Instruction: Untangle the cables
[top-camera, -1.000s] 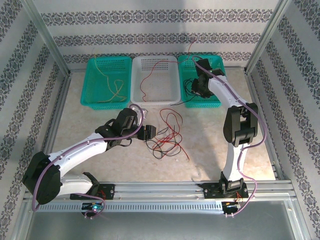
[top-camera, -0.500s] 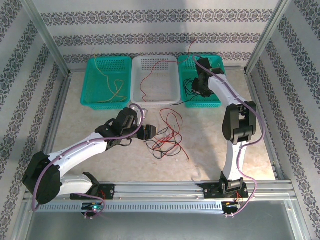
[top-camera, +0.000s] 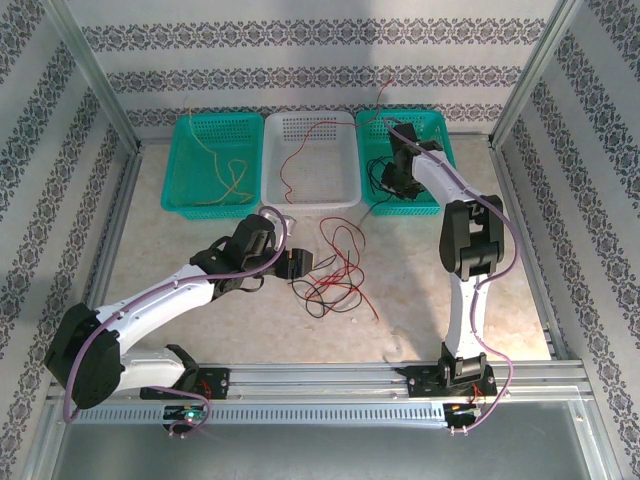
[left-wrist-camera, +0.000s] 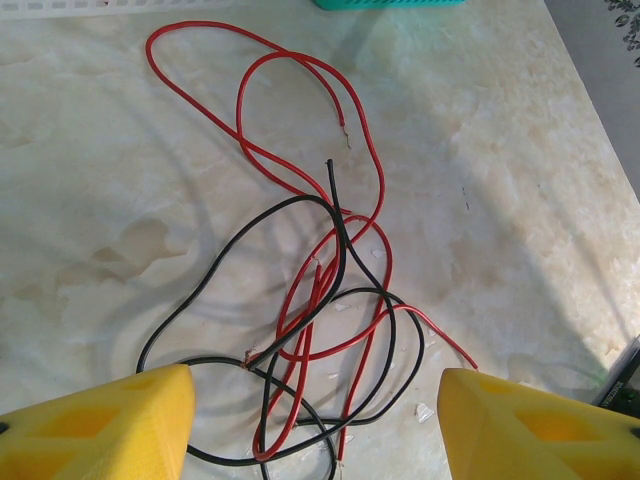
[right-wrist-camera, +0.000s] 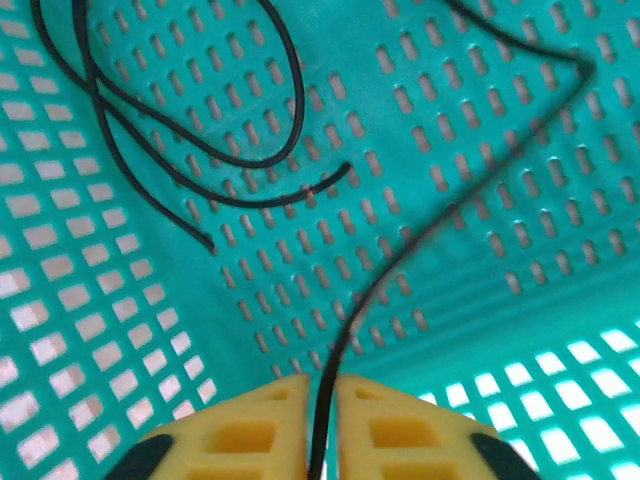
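In front of the white basket (top-camera: 310, 203), thin red and black cables lie in a loose, looping tangle (left-wrist-camera: 338, 235) on the table (left-wrist-camera: 520, 200). The left gripper (left-wrist-camera: 315, 410) hangs over it, spread wide and empty. In the teal basket (top-camera: 420, 208) right of the white basket, the right gripper (right-wrist-camera: 322, 385) pinches a thin black cable (right-wrist-camera: 420, 240).

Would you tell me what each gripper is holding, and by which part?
The right gripper pinches a black cable along its length, over the teal basket. The left gripper is open above the tangle, holding nothing.
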